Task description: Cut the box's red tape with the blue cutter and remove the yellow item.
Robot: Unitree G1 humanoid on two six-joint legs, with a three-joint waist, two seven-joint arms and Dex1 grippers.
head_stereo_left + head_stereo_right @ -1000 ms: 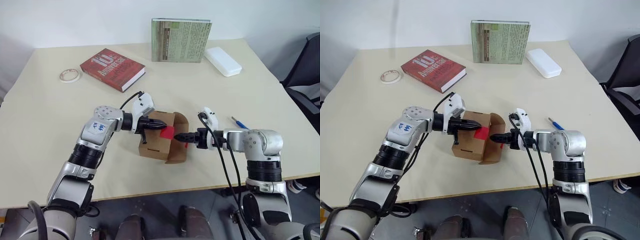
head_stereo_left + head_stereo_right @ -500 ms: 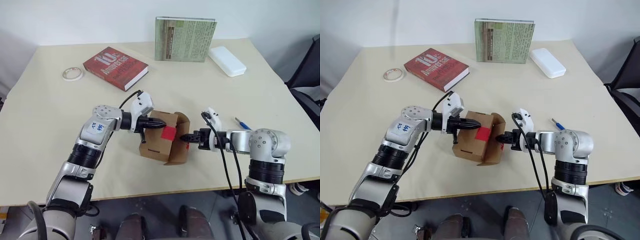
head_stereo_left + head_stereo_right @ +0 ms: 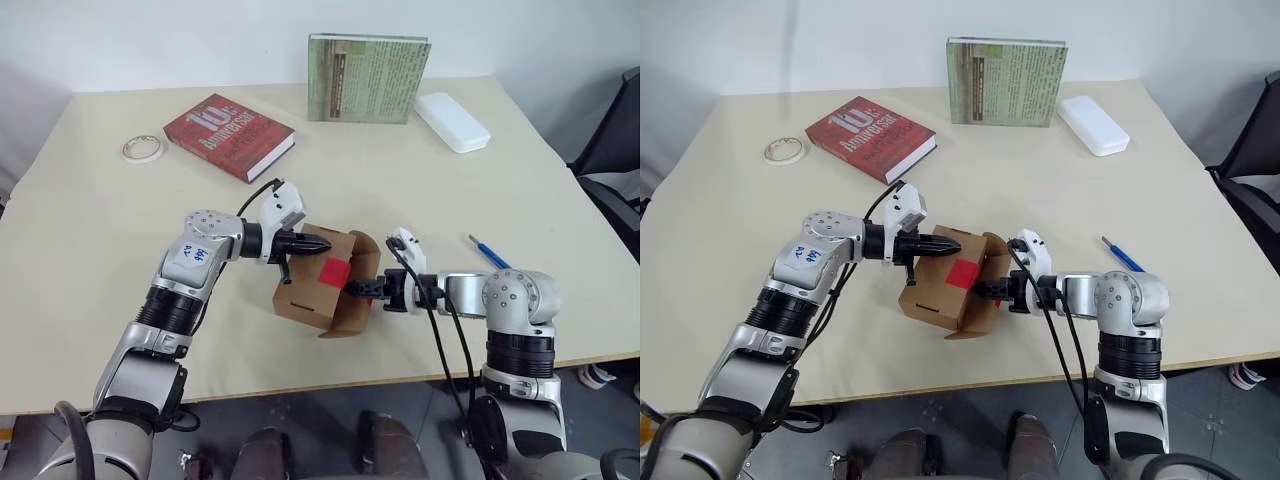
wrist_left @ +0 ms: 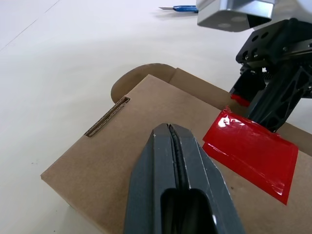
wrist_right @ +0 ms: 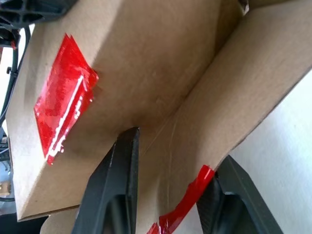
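The brown box lies in the middle of the table with its right end flap swung open. A patch of red tape sits on its top, and a torn red strip runs along the flap's edge. My left gripper is shut, its tips resting on the box top just short of the tape. My right gripper is open at the box's open end, with one finger inside and the other outside the flap. The blue cutter lies on the table to the right. The yellow item is hidden.
A red book and a white tape roll lie at the back left. A green book stands upright at the back, with a flat white case beside it. A dark chair stands off the table's right edge.
My right gripper has moved left into the box's open end, so that its fingers now straddle the flap. The left gripper has stayed on the box top.
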